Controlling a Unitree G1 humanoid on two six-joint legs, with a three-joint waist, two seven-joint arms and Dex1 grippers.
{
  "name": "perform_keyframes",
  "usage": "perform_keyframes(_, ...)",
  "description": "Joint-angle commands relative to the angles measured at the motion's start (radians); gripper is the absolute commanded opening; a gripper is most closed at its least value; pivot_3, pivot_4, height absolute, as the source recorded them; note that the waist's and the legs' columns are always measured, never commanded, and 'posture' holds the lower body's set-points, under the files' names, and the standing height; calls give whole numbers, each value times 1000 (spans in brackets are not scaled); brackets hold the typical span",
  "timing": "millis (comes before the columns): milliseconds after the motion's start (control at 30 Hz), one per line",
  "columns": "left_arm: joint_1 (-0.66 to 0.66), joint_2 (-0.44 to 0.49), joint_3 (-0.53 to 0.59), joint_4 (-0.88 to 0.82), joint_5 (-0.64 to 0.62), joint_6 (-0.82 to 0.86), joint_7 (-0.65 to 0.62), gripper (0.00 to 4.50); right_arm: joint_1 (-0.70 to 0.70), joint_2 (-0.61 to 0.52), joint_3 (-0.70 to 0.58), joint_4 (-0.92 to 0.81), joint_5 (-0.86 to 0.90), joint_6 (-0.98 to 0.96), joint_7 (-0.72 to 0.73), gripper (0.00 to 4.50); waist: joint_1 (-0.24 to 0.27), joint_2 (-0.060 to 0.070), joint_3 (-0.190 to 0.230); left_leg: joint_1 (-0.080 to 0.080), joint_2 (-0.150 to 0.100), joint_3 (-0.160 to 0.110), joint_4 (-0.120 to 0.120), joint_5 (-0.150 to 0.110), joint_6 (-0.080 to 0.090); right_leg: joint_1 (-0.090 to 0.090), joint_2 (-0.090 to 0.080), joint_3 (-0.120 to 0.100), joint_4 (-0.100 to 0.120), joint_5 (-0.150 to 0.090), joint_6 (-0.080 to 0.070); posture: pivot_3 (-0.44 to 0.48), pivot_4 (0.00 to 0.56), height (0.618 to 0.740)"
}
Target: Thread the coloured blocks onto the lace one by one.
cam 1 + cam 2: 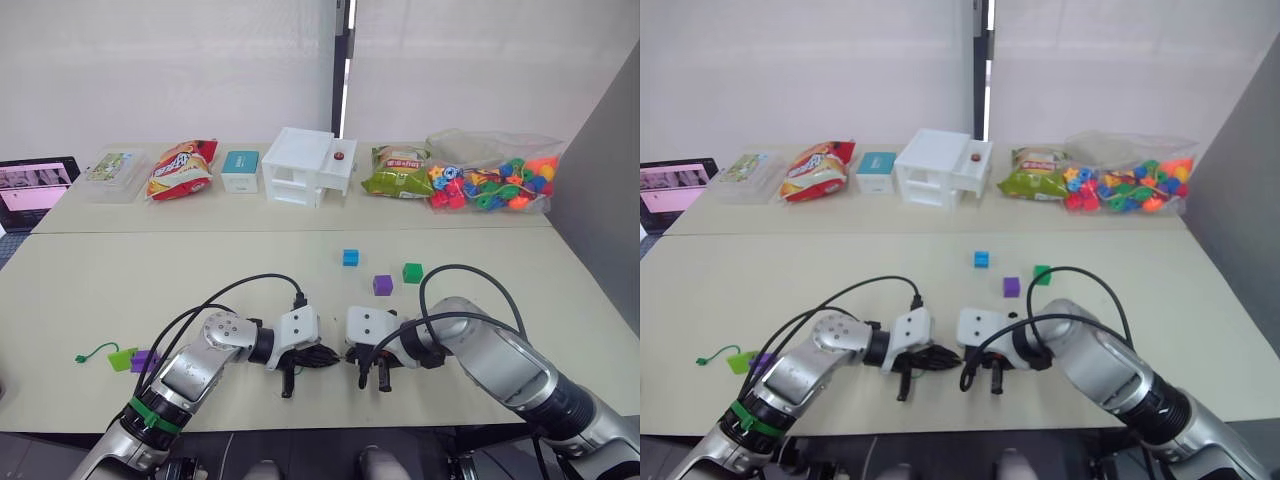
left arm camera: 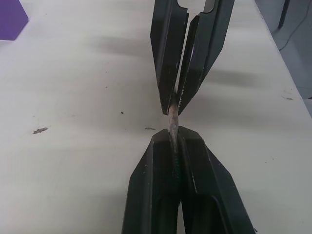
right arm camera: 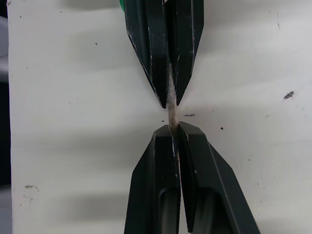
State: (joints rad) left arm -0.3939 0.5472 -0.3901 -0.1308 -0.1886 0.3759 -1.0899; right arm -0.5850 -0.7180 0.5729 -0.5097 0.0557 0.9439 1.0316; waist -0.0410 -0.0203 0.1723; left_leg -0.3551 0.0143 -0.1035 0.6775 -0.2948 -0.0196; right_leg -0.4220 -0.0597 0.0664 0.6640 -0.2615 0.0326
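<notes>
Tip to tip above the table, our left gripper and right gripper both pinch the lace by its silvery needle, apparently passing it across, while blue, purple and green blocks wait beyond.

No legible text, number or brand. Printed packaging stands along the far edge of the tabletop: a red-orange snack bag, a green snack bag and a small teal box; their lettering is too small to read.
</notes>
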Motion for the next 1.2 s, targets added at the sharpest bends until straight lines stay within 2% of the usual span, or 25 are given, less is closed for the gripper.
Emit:
perform_keyframes(33,-5,-5,8,-18,0,-4,2,15,-20,-9,-13,-41,20,8,3,0,0,0,0,0,0,0,0,0,0,0,0,0,0,0,0,0,150,740)
perform_keyframes(167,-3,-4,9,-18,-5,-4,-5,15,-8,-10,-14,-53,40,17,8,0,0,0,0,0,0,0,0,0,0,0,0,0,0,0,0,0,150,740)
perform_keyframes(300,-4,4,11,-8,-2,-14,-15,0,22,4,-59,-68,38,15,-43,1265,0,0,0,0,0,0,0,0,0,0,0,0,0,0,0,0,150,740)
perform_keyframes(333,-5,6,12,-6,-2,-16,-18,0,34,2,-82,-78,45,20,-54,1752,0,0,0,0,0,0,0,0,0,0,0,0,0,0,0,0,150,740)
perform_keyframes(367,-4,8,13,-6,-2,-16,-20,0,47,2,-107,-89,54,26,-67,1918,1,0,0,0,0,0,0,0,0,0,0,0,0,0,0,0,150,740)
perform_keyframes(433,-2,14,15,-6,-3,-17,-24,0,81,-2,-175,-118,70,52,-102,2647,2,0,0,0,0,0,0,0,0,0,0,0,0,0,0,0,150,740)
perform_keyframes(600,-2,31,32,4,-9,-23,-35,0,222,67,-462,-222,169,139,-193,4389,7,0,0,-1,0,0,0,0,0,0,0,0,0,0,0,0,150,740)
perform_keyframes(733,-1,46,57,4,-21,-18,-42,0,328,222,-704,-276,197,207,-348,4449,9,0,0,0,0,0,-1,0,0,0,0,0,0,0,0,0,150,740)
perform_keyframes(867,8,62,71,-13,-28,-13,-50,0,431,320,-787,-323,168,202,-495,4449,10,0,0,0,0,0,-1,0,0,0,0,0,0,0,0,0,150,740)
perform_keyframes(1000,24,70,76,-34,-32,-3,-51,0,445,492,-757,-255,45,91,-765,4449,-2,0,0,1,0,0,-1,0,0,0,0,0,0,0,0,0,150,740)
perform_keyframes(1200,34,66,76,-57,-31,12,-38,0,338,581,-715,-57,-18,-26,-913,4449,-5,1,0,1,0,1,-2,0,-1,0,0,1,0,0,0,0,150,740)
